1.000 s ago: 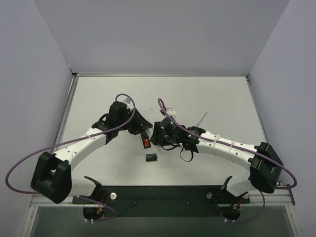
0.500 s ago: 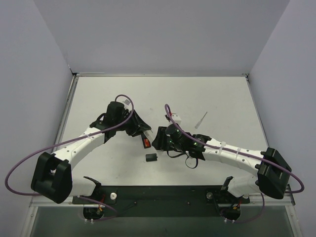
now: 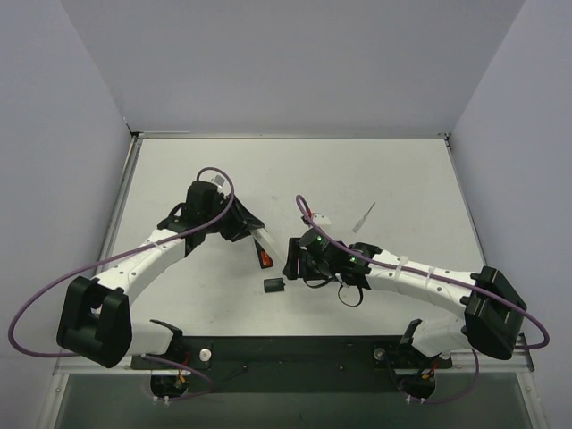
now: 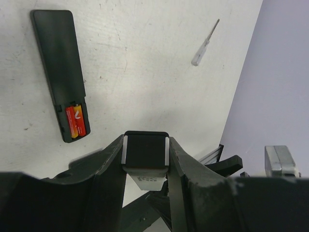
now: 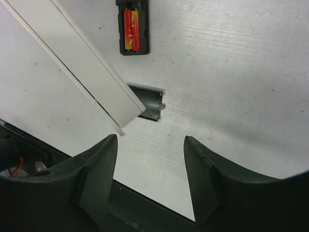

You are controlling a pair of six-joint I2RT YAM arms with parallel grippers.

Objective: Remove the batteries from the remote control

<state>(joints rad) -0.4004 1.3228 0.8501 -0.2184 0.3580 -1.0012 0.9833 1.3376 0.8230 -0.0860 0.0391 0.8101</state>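
A black remote (image 4: pixel 58 63) lies on the table with its battery bay open. Red batteries (image 4: pixel 75 121) sit in the bay; they also show in the top view (image 3: pixel 265 259) and the right wrist view (image 5: pixel 131 29). No green batteries are in view. The loose black battery cover (image 3: pixel 274 285) lies near the bay, also in the right wrist view (image 5: pixel 149 101). My left gripper (image 4: pixel 146 145) is shut on the end of a slim white bar with a black face (image 5: pixel 72 53), held tilted above the table. My right gripper (image 5: pixel 150 142) is open and empty, just right of the cover.
A small white pointed tool (image 3: pixel 364 216) lies on the table (image 3: pixel 402 179) right of centre, also in the left wrist view (image 4: pixel 205 43). Grey walls enclose the table on three sides. A black rail (image 3: pixel 286 350) runs along the near edge.
My right gripper has moved toward the near edge and down beside the battery cover. My left arm has drawn back a little to the left, still holding the white bar.
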